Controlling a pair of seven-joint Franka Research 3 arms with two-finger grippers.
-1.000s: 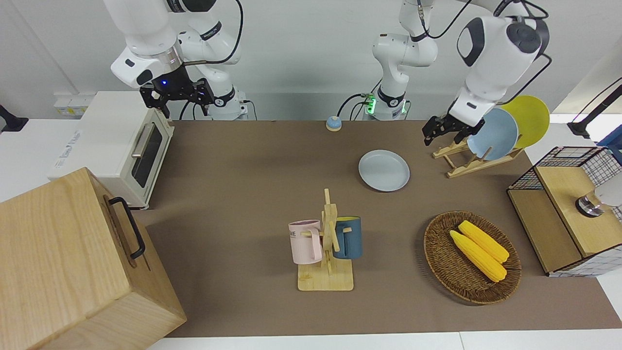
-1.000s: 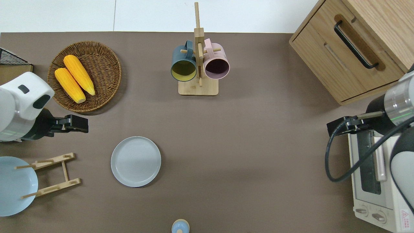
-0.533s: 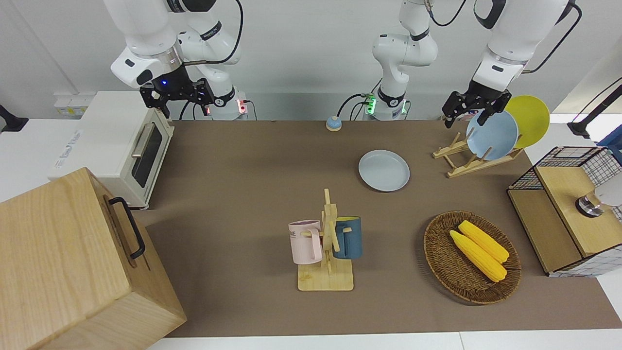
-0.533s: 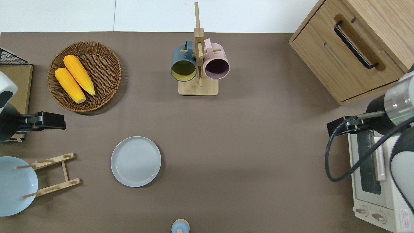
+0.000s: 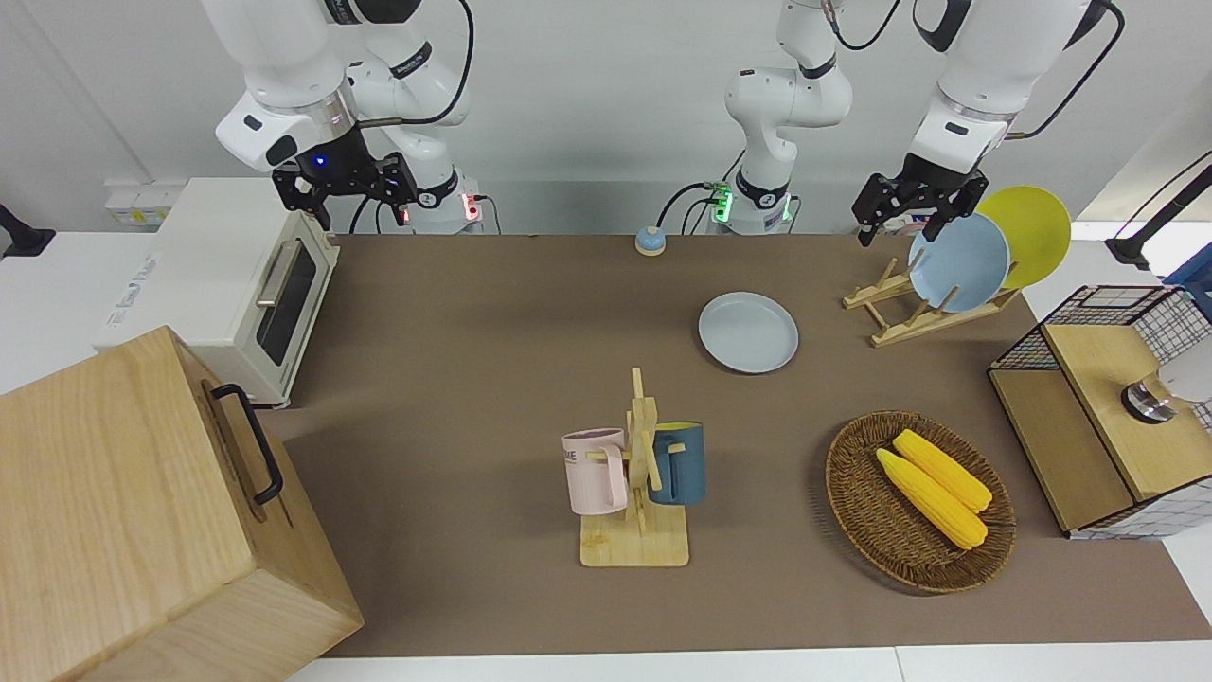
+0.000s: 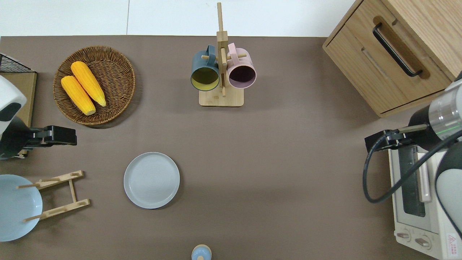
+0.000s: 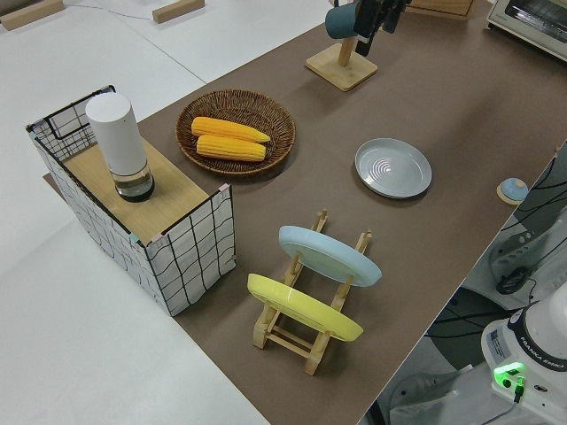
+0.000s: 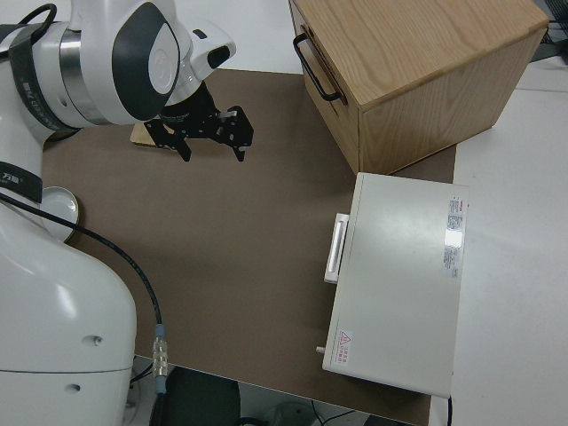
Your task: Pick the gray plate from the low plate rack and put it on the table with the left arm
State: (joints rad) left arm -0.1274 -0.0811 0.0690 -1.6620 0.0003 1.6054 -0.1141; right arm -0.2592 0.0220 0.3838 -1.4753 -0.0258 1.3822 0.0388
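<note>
The gray plate [image 5: 748,332] lies flat on the brown table [image 5: 473,379], beside the low plate rack [image 5: 911,323] and apart from it; it also shows in the overhead view [image 6: 151,180] and the left side view [image 7: 393,167]. The rack [image 6: 59,195] holds a light-blue plate [image 5: 958,262] and a yellow plate [image 5: 1027,232]. My left gripper [image 5: 898,230] is open and empty, up in the air. In the overhead view it [image 6: 72,135] is over bare mat between the rack and the wicker basket. My right gripper [image 5: 346,197] is parked and open.
A wicker basket [image 5: 857,502] with two corn cobs, a mug stand [image 5: 639,474] with a pink and a blue mug, a wire-sided box [image 5: 1108,407], a small blue bell [image 5: 650,241], a toaster oven [image 5: 237,284] and a wooden cabinet [image 5: 142,511] stand on the table.
My left gripper has risen and drawn back from beside the rack toward the left arm's end of the table, and has barely moved in the last half second. The gray plate lies still.
</note>
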